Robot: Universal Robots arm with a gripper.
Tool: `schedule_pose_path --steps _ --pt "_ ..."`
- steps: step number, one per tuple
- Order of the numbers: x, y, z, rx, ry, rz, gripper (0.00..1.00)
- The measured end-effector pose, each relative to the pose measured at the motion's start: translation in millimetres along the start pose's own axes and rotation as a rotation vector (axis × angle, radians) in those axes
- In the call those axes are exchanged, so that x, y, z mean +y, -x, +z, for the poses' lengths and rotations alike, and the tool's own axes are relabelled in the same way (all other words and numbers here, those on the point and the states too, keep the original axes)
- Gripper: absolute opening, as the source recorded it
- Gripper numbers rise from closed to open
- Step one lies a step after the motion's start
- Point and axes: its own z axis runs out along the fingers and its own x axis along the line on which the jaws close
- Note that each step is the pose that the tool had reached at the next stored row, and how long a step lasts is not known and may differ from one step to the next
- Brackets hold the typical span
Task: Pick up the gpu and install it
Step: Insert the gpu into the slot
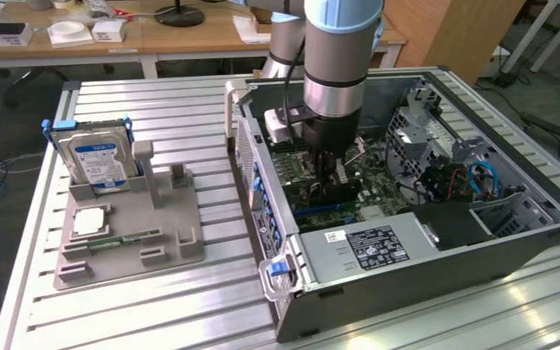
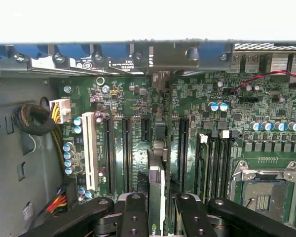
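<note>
My gripper [image 1: 337,173] reaches down into the open computer case [image 1: 513,240], over the green motherboard [image 1: 294,168]. It is shut on the gpu [image 1: 329,194], a thin dark card held upright on its edge. In the wrist view the gpu [image 2: 156,180] appears edge-on between the black fingers [image 2: 134,210] of the gripper [image 2: 160,201]. It hangs in line with the long black expansion slots [image 2: 182,148] on the motherboard [image 2: 133,101]. Whether its lower edge touches a slot I cannot tell.
A grey parts holder [image 1: 163,219] stands on the slatted table at the exterior view's left, with a silver hard drive [image 1: 95,160], a processor chip [image 1: 90,221] and a green memory stick [image 1: 125,239]. Inside the case are a power supply [image 1: 367,246], cables [image 1: 475,179] and a processor socket [image 2: 264,190].
</note>
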Motion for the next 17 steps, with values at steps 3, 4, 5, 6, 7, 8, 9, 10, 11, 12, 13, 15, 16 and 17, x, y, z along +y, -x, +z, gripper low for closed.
schedule_pose_path --steps 3,4,5,6,7,8,9,10,11,12,13,15,16,17 --pt "0.6 0.4 2.7 -0.0002 -0.0001 0.0 0.26" --pt "0.9 0.5 3.8 -0.0002 -0.0001 0.0 0.26" --pt "1.1 0.6 4.7 -0.0002 0.0 0.0 0.26" --pt "1.4 0.7 5.5 -0.0002 -0.0001 0.0 0.26" --pt "1.7 0.8 6.2 0.0 0.0001 0.0 0.26" --pt "1.8 0.9 6.5 0.0002 0.0001 0.0 0.26" --pt "2.0 1.0 6.7 0.0003 0.0002 0.0 0.26" --pt "2.1 1.2 6.9 0.0002 0.0002 0.0 0.26" --pt "2.3 1.5 7.1 0.0 0.0 0.0 0.26" --pt "2.4 1.9 7.1 0.0 0.0 0.0 0.26" --pt "2.4 2.2 7.0 0.0 0.0001 0.0 0.26" --pt "2.5 3.4 7.0 0.0 -0.0001 -0.001 0.26" --pt "2.5 4.3 6.9 0.0 -0.0001 -0.001 0.26" --pt "2.5 5.3 6.9 -0.0002 -0.0003 -0.001 0.26"
